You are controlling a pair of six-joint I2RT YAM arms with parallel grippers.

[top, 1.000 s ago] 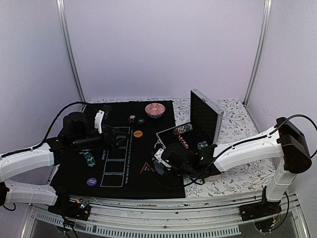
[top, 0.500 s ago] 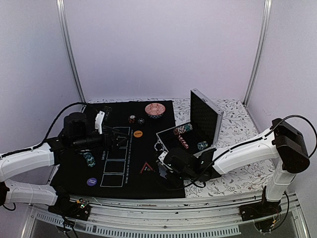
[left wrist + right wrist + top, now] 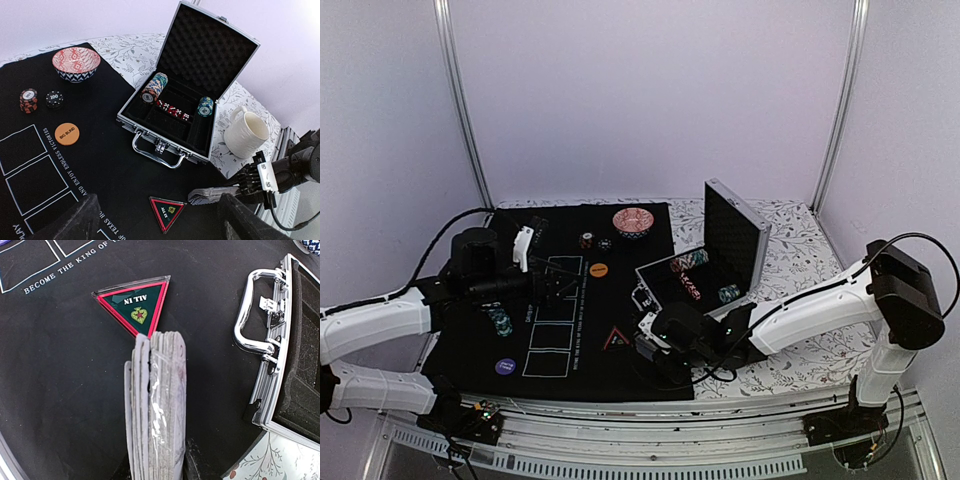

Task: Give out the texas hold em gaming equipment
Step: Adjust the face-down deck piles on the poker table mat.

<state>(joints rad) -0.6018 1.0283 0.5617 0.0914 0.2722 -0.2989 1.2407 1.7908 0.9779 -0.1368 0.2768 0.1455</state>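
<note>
Close to the black mat's (image 3: 470, 345) near edge, the right gripper (image 3: 250, 181) pinches a deck of cards (image 3: 155, 405), just beside the red triangle marker (image 3: 134, 302). The case handle (image 3: 250, 315) lies near on its right, with bare mat to its left. The left gripper (image 3: 555, 285) hovers spread wide, holding nothing. Beyond lie an orange disc (image 3: 67, 133), two chip stacks (image 3: 28, 100) and a patterned bowl (image 3: 76, 64). The open case (image 3: 200, 55) and a white mug (image 3: 245, 134) stand on floral cloth (image 3: 800, 250) between pale walls.

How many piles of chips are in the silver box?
2. In the left wrist view, a tall leaning pile sits at the left of the box. A short green pile sits at the right, past the red dice. Dividers may hide more.
</note>
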